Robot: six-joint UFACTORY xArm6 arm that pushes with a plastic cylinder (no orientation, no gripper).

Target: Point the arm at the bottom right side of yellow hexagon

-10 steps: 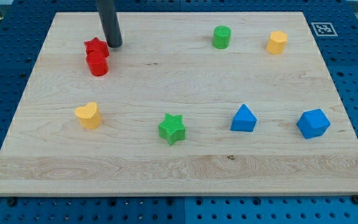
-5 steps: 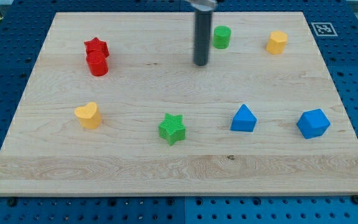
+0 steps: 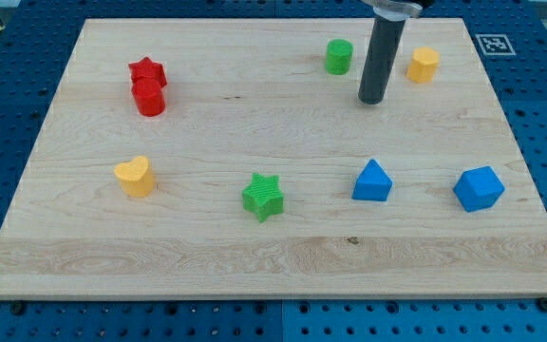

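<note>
The yellow hexagon point(image 3: 424, 65) stands near the top right of the wooden board point(image 3: 254, 247). My tip point(image 3: 371, 100) rests on the board to the lower left of the yellow hexagon, a short gap apart from it. The tip lies to the lower right of the green cylinder point(image 3: 339, 56), between that block and the hexagon. The dark rod rises from the tip to the view's top edge.
A red star point(image 3: 147, 71) and a red cylinder point(image 3: 149, 97) touch at the top left. A yellow heart point(image 3: 136, 176) is at the left, a green star point(image 3: 263, 196) at the bottom middle. A blue triangle point(image 3: 372, 180) and a blue cube point(image 3: 478, 188) sit at the lower right.
My tip has slid from beside the red star at the top left, across the top of the board to the right, past the green cylinder. No block has moved.
</note>
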